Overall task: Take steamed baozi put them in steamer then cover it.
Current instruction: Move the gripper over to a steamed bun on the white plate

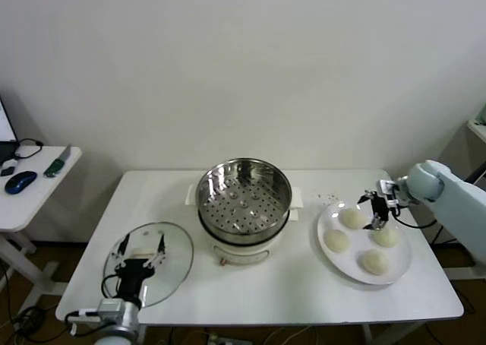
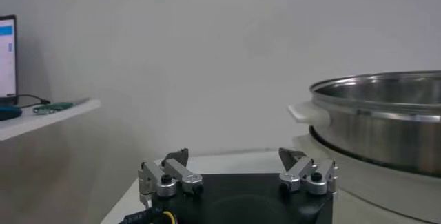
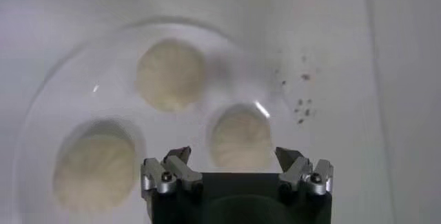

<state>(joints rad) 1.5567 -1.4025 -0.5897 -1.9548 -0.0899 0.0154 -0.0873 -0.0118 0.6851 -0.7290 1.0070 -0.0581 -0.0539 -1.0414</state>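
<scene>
The steamer (image 1: pixel 244 197), a shiny perforated basket on a cream-white pot base, stands mid-table and looks empty; its rim shows in the left wrist view (image 2: pixel 379 118). Several steamed baozi (image 1: pixel 353 218) lie on a white plate (image 1: pixel 345 265) at the right. My right gripper (image 1: pixel 374 208) hovers open above them, one baozi (image 3: pixel 241 138) just beyond its fingertips (image 3: pixel 180 156), touching nothing. The cover (image 1: pixel 171 265), a glass lid, lies flat at the front left. Over its handle my left gripper (image 1: pixel 140 255) stands open (image 2: pixel 234 158) and holds nothing.
A white side table (image 1: pixel 38 189) to the left carries a mouse (image 1: pixel 20 181) and a green-handled tool (image 1: pixel 55 165). Dark specks (image 1: pixel 328 198) dot the tabletop behind the plate. A wall closes the back; the table's right edge runs close to the plate.
</scene>
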